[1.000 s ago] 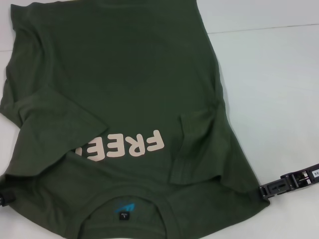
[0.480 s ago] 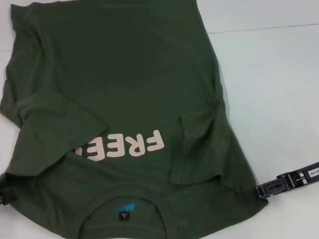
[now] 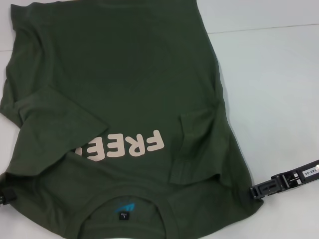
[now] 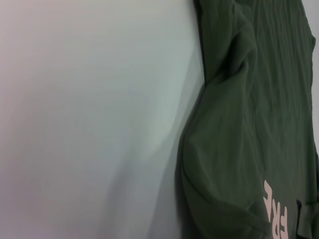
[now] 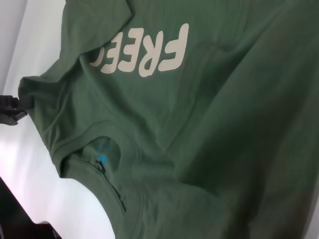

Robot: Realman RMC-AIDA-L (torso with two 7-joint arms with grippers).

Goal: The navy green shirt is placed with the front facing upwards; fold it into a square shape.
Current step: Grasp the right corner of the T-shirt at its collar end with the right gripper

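Since a second ago the right gripper (image 3: pixel 256 191) has slid a little toward the shirt's right shoulder edge and slightly lower in the head view, while the navy green shirt (image 3: pixel 124 89) lies just as it did. That gripper's dark tip touches or sits just at the cloth edge; whether it pinches the fabric cannot be told, and its arm is cut off by the frame's right border. The shirt is spread front up on the white table (image 3: pixel 279 84), collar (image 3: pixel 127 211) nearest the robot, both short sleeves folded inward over the chest. The left sleeve covers the last letter of the pale "FREE" lettering (image 3: pixel 132 146), so only part of that letter shows. The hem end runs out of the top of the head view and the collar's near rim is cut by the bottom edge. The left gripper (image 3: pixel 4 196) shows only as a dark sliver at the shirt's left shoulder edge, seen also in the right wrist view (image 5: pixel 11 109); its opening cannot be made out. A small blue neck logo (image 3: pixel 124 206) sits inside the collar.
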